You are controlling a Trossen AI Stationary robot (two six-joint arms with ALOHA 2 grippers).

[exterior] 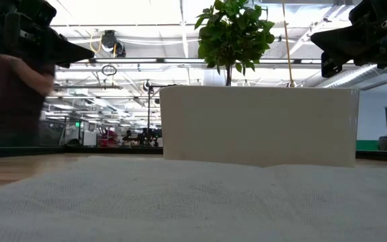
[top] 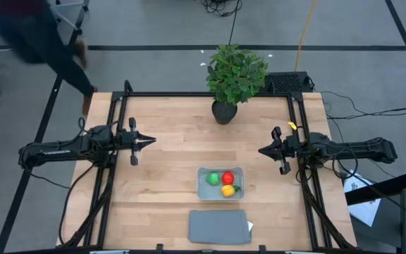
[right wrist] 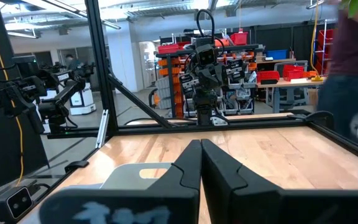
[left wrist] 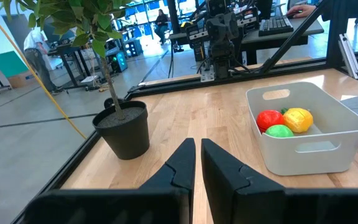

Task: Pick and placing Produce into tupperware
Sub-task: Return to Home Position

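Observation:
The tupperware (top: 220,183) stands on the table near its middle, toward the near edge. Inside it lie the round green fruit (top: 213,179), the round red one (top: 228,177) and the yellow one with a green tip (top: 228,190); the left wrist view shows all three in the tub (left wrist: 303,134) too. My left gripper (top: 151,140) hovers shut over the table's left side, pointing level toward the right. My right gripper (top: 262,150) hovers shut over the right side, pointing left. Both are well clear of the tub.
A folded grey cloth (top: 219,226) lies at the near edge, just in front of the tub. A leafy potted plant (top: 232,77) stands at the far edge. A person (top: 41,35) moves beyond the table's far left corner. Bare wood lies between the two grippers.

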